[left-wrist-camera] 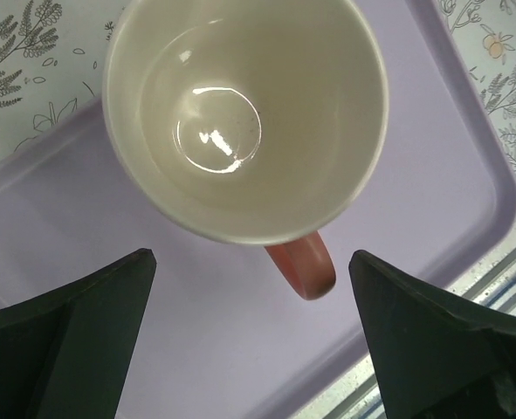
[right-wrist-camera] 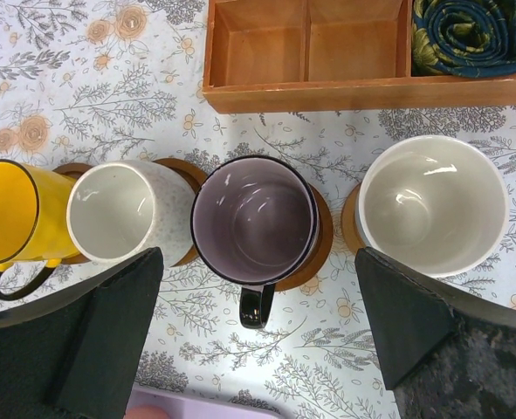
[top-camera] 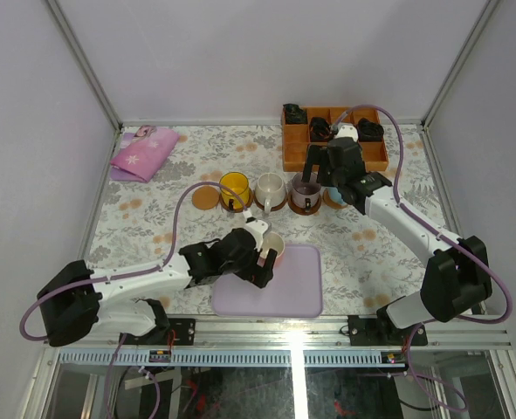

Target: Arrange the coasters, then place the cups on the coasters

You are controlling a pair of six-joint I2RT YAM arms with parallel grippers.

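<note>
A pink cup (left-wrist-camera: pixel 244 113) with a pale inside stands on the lavender tray (left-wrist-camera: pixel 432 166). My left gripper (left-wrist-camera: pixel 253 288) is open. Its fingers (left-wrist-camera: pixel 74 340) stand wide on either side of the cup's pink handle (left-wrist-camera: pixel 303 266) without touching it. From above, the left gripper (top-camera: pixel 262 253) is at the pink cup (top-camera: pixel 273 245). Further back, a yellow cup (right-wrist-camera: pixel 9 214), a cream cup (right-wrist-camera: pixel 127 214), a purple cup (right-wrist-camera: pixel 256 223) and a fourth cup (right-wrist-camera: pixel 432 205) each stand on a coaster (right-wrist-camera: pixel 323 240). One empty coaster (top-camera: pixel 205 197) lies at the left end of that row. My right gripper (right-wrist-camera: pixel 258 288) hovers open above the purple cup.
An orange-brown compartmented wooden box (top-camera: pixel 334 140) stands behind the row, with rolled dark cloth (right-wrist-camera: pixel 471 35) in it. A folded pink cloth (top-camera: pixel 144 153) lies at the back left. The tray's near edge sits close to the table's front rail (top-camera: pixel 284 327).
</note>
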